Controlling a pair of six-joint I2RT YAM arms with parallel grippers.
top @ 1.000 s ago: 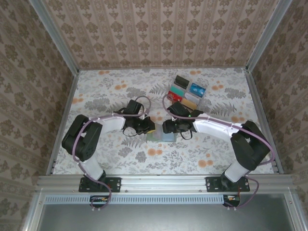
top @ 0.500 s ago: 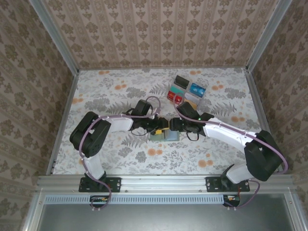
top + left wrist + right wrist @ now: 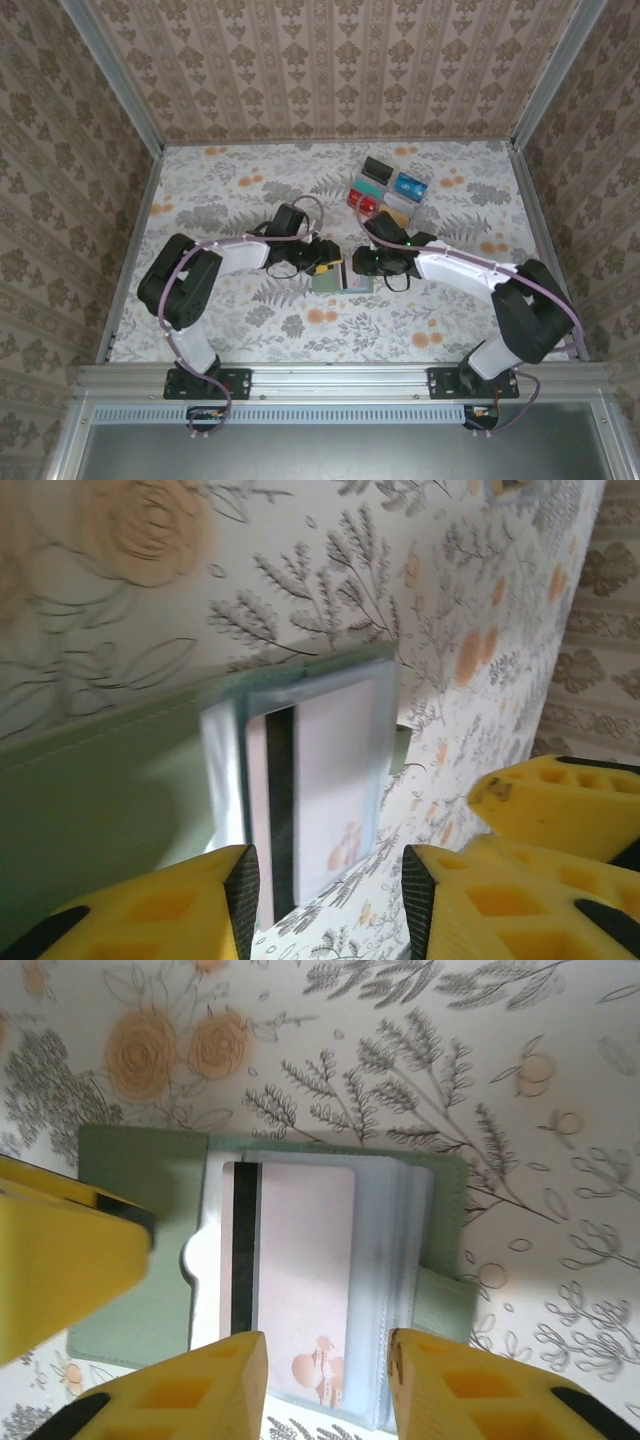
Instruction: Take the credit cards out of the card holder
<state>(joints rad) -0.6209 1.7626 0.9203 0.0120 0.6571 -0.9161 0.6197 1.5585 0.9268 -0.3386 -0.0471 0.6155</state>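
Floral tablecloth (image 3: 230,190), centre: the card holder (image 3: 340,281) lies open, one whitish card (image 3: 300,1260) pocketed. Your left gripper (image 3: 325,880), jaws spread, apparently hovers over it; your right gripper (image 3: 327,1360), likewise spread, brackets that card's end for extraction.

Two white-shelled arms (image 3: 238,254), black joints, seemingly purple cables (image 3: 545,290), yellow honeycombed hand fingers (image 3: 165,1390).

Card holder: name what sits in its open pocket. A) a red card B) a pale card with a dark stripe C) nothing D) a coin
B: the right wrist view shows a pale card with a dark stripe in the clear pocket of the card holder.
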